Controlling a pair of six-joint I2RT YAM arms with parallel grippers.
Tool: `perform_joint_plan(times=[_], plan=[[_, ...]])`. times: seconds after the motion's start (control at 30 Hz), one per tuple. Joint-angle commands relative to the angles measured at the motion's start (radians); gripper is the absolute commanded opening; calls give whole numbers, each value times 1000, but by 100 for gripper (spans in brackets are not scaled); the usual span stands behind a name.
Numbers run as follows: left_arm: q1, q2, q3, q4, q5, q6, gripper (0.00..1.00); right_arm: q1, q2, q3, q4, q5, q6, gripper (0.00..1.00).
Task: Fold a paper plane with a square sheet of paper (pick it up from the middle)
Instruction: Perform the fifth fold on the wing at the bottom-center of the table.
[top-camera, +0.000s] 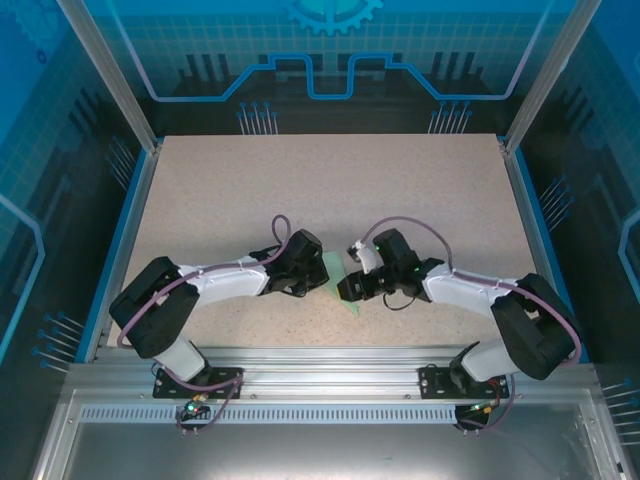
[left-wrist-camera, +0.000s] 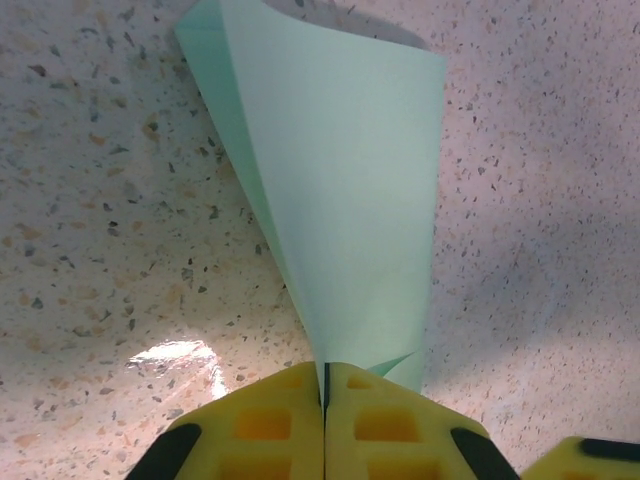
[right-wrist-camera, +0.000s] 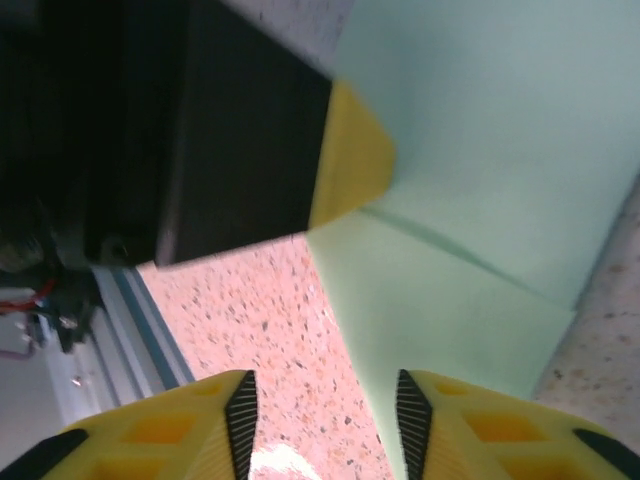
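Mint-green and thin, the sheet of paper (top-camera: 333, 280) lies at the near middle of the speckled table (top-camera: 330, 180), with an arm on either side of it.

From above, the left gripper (top-camera: 316, 278) sits low at the sheet's left edge. Its tips are hard to pick out against its own dark wrist. Its own camera shows the left gripper (left-wrist-camera: 325, 395) more plainly: the yellow pads are pressed flat together with the sheet's narrow end nipped in the seam. From there the sheet of paper (left-wrist-camera: 340, 200) fans away, folded over itself, with a second layer peeping out along its left side. Its far corner is cut off at the top of the frame. A yellow-and-black corner (left-wrist-camera: 585, 460) at the lower right shows too little to name.

On the right, seen from above, the right gripper (top-camera: 348, 290) lies at the sheet's other edge. In its own camera the right gripper (right-wrist-camera: 320, 410) has its jaws standing apart, with bare table between them. Its right-hand finger (right-wrist-camera: 480, 430) is just beside the creased sheet (right-wrist-camera: 480, 150), but contact cannot be told. The left arm's blurred dark body hides that view's upper left.

The table's far half lies open up to the blue edging (top-camera: 126, 225).
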Motion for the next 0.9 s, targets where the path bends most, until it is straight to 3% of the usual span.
perform_joint_plan(times=[0.0,0.43,0.87], plan=[[12,16,33,-52,37,11,6,51,-4,-45,51,115,-39,48],[16,30,46,-50,61,4,5,217,8,-25,12,470,-137,47],[16,31,50,-52,67,4,6,297,63,18,-4,616,-169,35]])
